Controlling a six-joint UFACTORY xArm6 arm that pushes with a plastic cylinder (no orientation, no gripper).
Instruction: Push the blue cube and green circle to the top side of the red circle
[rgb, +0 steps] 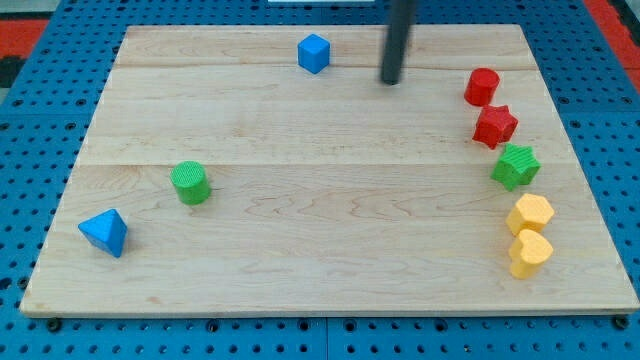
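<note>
The blue cube (313, 53) sits near the view's top, left of centre. The green circle (190, 183) stands at the view's left, well below the cube. The red circle (482, 87) stands at the view's upper right. My tip (390, 81) is at the end of the dark rod coming down from the view's top; it is moving between the blue cube and the red circle, about a cube's width or more right of the cube and touching no block.
A red star (495, 126) lies just below the red circle, a green star (515, 166) below that. A yellow hexagon (530, 214) and a yellow heart (529, 253) sit at the lower right. A blue triangle (105, 232) lies at the lower left. The wooden board (320, 270) rests on a blue pegboard.
</note>
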